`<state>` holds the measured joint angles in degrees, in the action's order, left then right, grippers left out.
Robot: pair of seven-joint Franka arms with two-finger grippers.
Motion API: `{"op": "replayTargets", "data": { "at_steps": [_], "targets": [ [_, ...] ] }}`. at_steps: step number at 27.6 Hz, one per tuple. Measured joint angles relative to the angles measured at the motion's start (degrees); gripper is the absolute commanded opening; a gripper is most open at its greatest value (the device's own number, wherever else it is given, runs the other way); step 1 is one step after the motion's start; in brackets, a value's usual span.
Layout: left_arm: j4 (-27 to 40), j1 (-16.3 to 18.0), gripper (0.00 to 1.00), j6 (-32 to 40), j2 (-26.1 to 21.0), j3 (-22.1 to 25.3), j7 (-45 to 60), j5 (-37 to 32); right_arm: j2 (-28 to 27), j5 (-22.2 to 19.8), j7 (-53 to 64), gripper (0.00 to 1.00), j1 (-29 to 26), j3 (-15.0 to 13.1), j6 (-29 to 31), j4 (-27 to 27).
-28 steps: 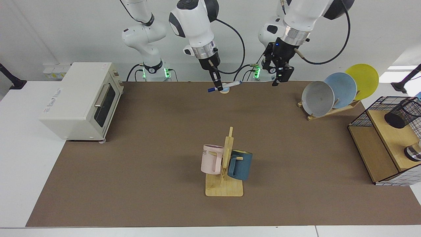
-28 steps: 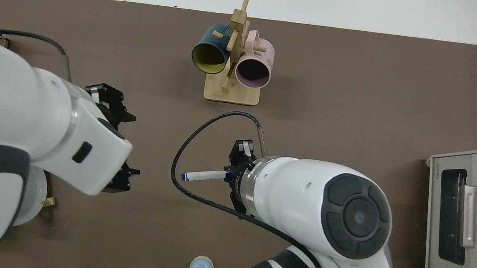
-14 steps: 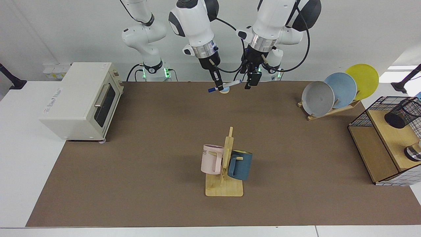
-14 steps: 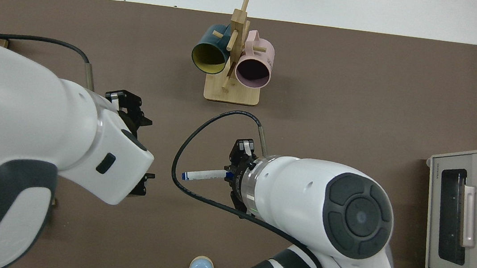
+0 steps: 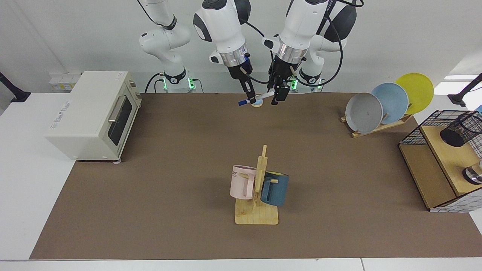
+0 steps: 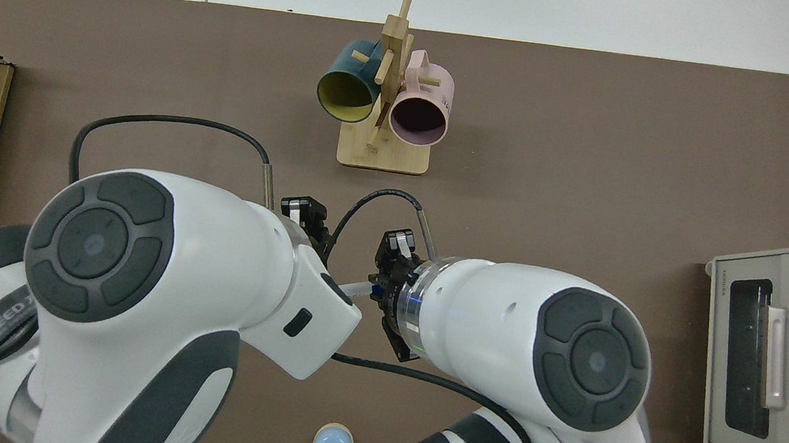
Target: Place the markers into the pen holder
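1. My right gripper [image 5: 248, 98]: raised above the far side of the table [image 5: 188, 158], fingers pinching the marker [image 5: 257, 99] near its blue-capped end; marker lies near level in the air.
2. My left gripper [image 5: 276, 98]: at the marker's other end; its fingers are spread.
3. Pen holder [image 5: 460, 129]: standing upright on the wire shelf [image 5: 414, 131], well apart from the marker.

Matt brown mat [image 5: 169, 158], seemingly paper

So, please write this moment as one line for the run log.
right gripper: holds marker in air | left gripper: at marker's other end | pen holder: on shelf, far
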<state>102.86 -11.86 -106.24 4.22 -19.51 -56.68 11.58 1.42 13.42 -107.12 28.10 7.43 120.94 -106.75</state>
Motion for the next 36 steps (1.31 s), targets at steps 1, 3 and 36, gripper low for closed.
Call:
{"op": "replayTargets", "data": {
  "at_steps": [1, 3, 36],
  "targets": [
    [0.2, 0.0, 0.79, -0.3, 0.0, 0.0, 0.1, 0.1, 0.0, 0.0, 0.0, 0.0, 0.0, 0.0, 0.0, 0.1],
    [0.5, 0.0, 0.79, -1.0, -0.1, 0.0, 0.3, 0.4, 0.0, 0.0, 0.1, 0.0, 0.0, 0.0, 0.0, 0.2],
    [1.9, -2.4, 0.59, -4.6, -1.9, 0.4, 4.1, 0.8, -0.4, 0.0, 0.5, 0.0, -0.1, -0.5, 0.0, 0.3]
  ]
}}
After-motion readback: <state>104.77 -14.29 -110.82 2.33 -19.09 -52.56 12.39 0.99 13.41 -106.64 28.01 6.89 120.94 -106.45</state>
